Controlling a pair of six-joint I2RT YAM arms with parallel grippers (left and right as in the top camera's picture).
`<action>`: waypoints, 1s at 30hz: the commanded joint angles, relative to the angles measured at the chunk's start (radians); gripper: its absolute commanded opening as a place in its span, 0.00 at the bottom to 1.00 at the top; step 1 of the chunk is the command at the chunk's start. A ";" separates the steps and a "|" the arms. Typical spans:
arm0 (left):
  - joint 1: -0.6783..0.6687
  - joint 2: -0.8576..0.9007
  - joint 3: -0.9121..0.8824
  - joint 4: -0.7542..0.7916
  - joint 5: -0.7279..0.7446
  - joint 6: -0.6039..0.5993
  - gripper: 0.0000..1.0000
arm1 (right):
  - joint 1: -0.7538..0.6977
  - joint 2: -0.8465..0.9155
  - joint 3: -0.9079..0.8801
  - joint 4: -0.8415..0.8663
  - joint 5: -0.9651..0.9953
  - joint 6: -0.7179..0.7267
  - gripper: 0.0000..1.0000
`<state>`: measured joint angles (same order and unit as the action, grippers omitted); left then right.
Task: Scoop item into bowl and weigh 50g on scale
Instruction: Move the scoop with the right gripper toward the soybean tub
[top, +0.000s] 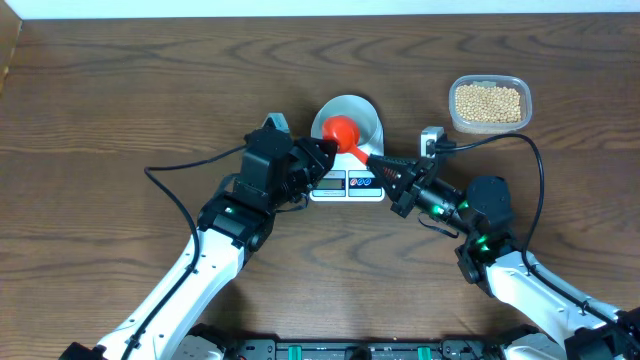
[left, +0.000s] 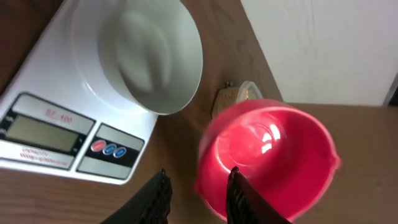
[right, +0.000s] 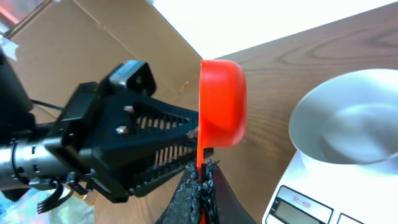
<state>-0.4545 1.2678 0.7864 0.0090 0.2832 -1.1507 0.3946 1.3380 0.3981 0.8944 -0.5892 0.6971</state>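
On the scale (top: 347, 184), the bowl (top: 352, 106) sits empty; the beans (top: 488, 102) wait in the far tub (top: 527, 90). The right gripper (right: 202, 173) pinches the empty red scoop (top: 343, 131) by its handle. The left gripper (left: 198, 175) stands slightly parted, holding nothing. All scooping remains.

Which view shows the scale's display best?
Left wrist: the display is large and unobstructed, though no digits are legible. Overhead shows it tiny; right wrist catches only a corner at the frame's bottom edge.

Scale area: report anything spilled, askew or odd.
No spill. The bowl on the scale is empty, and the red scoop in the right gripper is empty too; the beans seen are in the tub.
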 joint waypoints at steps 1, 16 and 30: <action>-0.002 0.006 0.023 0.008 -0.026 0.104 0.32 | -0.011 0.005 0.029 -0.018 0.029 -0.018 0.01; 0.000 0.005 0.023 0.097 -0.168 0.333 0.36 | -0.114 0.005 0.029 -0.013 -0.032 -0.011 0.01; 0.000 0.006 0.023 -0.082 -0.549 0.362 0.84 | -0.153 0.005 0.029 0.038 0.120 -0.118 0.01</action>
<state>-0.4545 1.2682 0.7868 -0.0395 -0.1539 -0.8070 0.2470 1.3392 0.4095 0.9245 -0.5503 0.6113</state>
